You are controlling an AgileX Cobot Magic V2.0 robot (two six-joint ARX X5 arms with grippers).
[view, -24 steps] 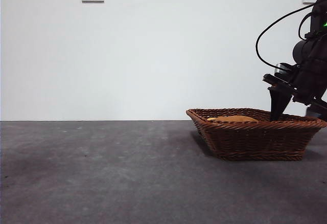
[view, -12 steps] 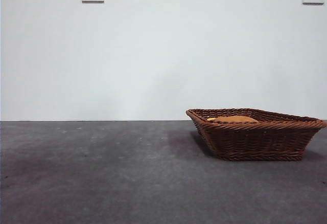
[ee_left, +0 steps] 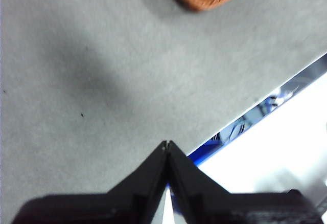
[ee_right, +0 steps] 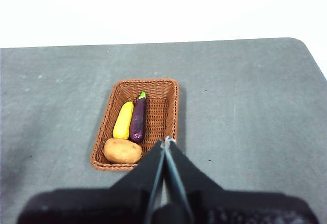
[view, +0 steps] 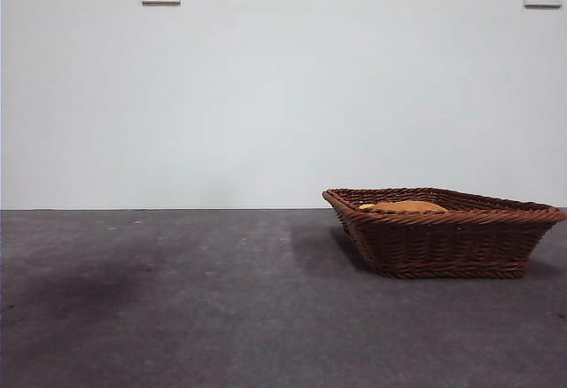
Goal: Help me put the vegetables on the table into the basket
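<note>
Vegetables all lie inside the basket (ee_right: 137, 124): the potato (ee_right: 122, 151) at its near end, and beyond it the corn cob (ee_right: 123, 120) and eggplant (ee_right: 137, 120) side by side, long axes along the basket's length. We see our right gripper (ee_right: 165, 141) pinched closed, empty, raised high and drawn back from the basket. Our left gripper (ee_left: 166, 144), also closed and empty, hangs well away from the basket by the table (ee_left: 102, 81) edge. We judge nothing remains to fetch.

Front view: basket (view: 443, 233) rim hides eggplant and corn; potato (view: 406, 205) barely shows.

No legible text or labels
</note>
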